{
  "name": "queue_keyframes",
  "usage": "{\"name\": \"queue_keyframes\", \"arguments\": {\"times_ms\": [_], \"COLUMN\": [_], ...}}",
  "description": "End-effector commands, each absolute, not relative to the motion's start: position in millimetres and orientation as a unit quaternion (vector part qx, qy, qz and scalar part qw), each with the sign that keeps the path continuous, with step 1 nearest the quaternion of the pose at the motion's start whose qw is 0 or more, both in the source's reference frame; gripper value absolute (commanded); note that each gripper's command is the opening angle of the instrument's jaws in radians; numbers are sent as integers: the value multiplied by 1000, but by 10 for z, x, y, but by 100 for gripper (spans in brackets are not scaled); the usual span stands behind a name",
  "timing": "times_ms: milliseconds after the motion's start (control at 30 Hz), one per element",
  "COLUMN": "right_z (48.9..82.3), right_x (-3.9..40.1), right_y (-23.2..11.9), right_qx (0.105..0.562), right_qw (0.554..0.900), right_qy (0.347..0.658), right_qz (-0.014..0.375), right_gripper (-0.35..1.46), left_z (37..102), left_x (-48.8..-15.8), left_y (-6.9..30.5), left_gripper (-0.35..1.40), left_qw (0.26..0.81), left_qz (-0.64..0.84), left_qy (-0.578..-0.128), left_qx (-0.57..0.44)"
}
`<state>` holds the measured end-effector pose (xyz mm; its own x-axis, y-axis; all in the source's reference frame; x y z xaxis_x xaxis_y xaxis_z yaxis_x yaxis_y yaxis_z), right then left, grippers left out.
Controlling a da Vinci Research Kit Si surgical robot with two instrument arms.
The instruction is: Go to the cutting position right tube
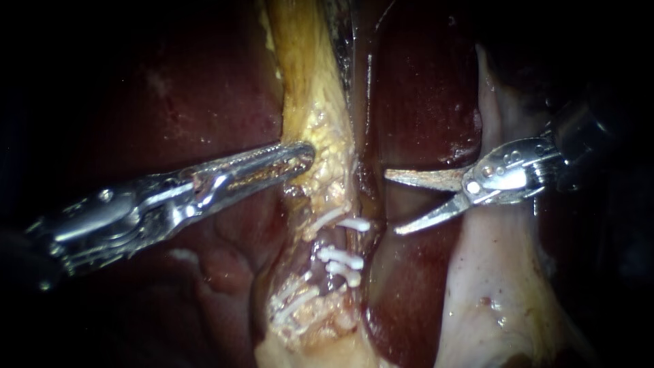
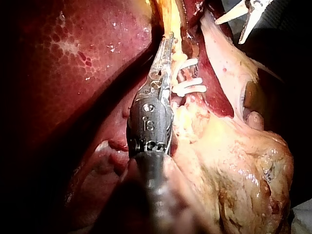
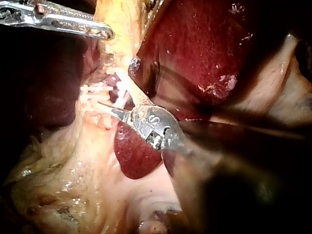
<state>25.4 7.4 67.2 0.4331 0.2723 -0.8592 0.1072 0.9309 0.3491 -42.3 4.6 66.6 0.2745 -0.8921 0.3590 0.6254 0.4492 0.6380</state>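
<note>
Right instrument: blades spread wide, gripping nothing, tips over dark liver, just beside right tube but not touching it. Left instrument: long jaws closed on edge of yellow fatty tissue, just above the clipped stretch. Right tube in centre strip, crossed by white clips, one above and a pair below a bare stretch level with lower blade. Pale tissue flap under right shaft. Farther back, only dark red liver.
</note>
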Motion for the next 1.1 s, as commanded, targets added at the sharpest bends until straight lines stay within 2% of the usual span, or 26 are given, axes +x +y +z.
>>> {"name": "queue_keyframes", "arguments": {"times_ms": [33,167,300,533,767,1100], "right_z": [672,679,698,738,770,796], "right_x": [255,258,266,281,293,306], "right_y": [72,60,34,-8,-25,-12], "right_qx": [181,215,270,348,392,413], "right_qw": [827,819,823,815,807,800], "right_qy": [531,529,494,454,423,403], "right_qz": [49,65,79,94,122,165], "right_gripper": [143,143,143,137,132,130], "left_z": [664,650,624,589,564,557], "left_x": [-422,-416,-396,-357,-340,-342], "left_y": [47,51,62,73,81,77], "left_gripper": [-35,-35,-35,-35,-35,-35], "left_qw": [775,775,772,764,757,756], "left_qz": [-489,-489,-496,-506,-513,-515], "left_qy": [-351,-350,-352,-363,-371,-370], "left_qx": [190,193,185,170,163,161]}}
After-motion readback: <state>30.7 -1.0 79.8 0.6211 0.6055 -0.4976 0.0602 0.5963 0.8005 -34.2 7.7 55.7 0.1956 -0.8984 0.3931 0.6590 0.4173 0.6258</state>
